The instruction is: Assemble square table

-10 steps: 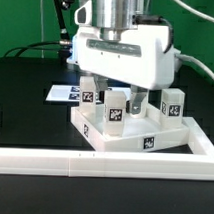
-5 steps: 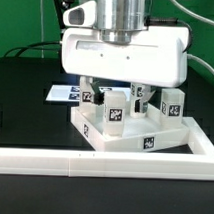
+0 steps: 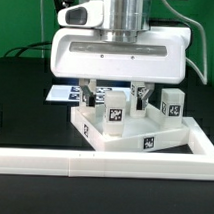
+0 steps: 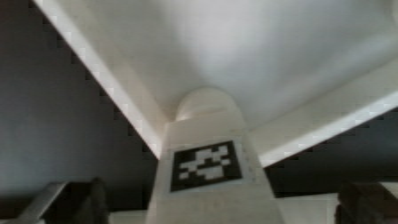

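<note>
**Lining up on the middle leg**

We've got the gripper (image 3: 115, 99) hanging over the tabletop (image 3: 142, 136), which sits by the worktop's near edge against the border wall (image 3: 103, 165). Jaws are apart, straddling the leg (image 3: 115, 107), nothing clamped yet. Versus a second ago, the gripper has turned in place to face the camera squarely.

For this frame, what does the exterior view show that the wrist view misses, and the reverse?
Only the exterior view shows the whole gripper body, the tabletop's tagged side, two more legs, one at that view's right and one behind the right finger, the marker board and the border wall.

Only the wrist view shows a close look down the leg between the fingers.

Both show that tagged leg standing in the tabletop.
</note>
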`<action>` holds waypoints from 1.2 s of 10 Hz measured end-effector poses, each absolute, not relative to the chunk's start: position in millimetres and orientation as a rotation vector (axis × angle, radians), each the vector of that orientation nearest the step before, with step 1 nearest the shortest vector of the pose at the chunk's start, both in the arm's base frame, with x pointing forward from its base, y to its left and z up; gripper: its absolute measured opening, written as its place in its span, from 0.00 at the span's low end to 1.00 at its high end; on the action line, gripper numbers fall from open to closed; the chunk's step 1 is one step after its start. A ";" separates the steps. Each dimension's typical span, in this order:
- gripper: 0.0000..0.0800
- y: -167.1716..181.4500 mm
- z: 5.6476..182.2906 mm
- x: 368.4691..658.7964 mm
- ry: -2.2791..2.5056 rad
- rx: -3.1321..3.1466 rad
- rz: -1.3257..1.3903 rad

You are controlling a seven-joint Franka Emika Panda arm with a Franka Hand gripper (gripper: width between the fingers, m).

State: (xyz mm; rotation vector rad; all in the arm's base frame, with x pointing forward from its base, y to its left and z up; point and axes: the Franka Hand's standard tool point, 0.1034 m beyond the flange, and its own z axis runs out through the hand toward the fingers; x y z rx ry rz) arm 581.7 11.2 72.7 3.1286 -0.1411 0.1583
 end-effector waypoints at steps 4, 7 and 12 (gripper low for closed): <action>0.80 11.4 73.9 583.4 0.136 3.098 0.153; 0.35 10.9 73.5 583.0 0.132 3.098 0.151; 0.36 11.0 73.5 583.0 -0.070 3.108 0.155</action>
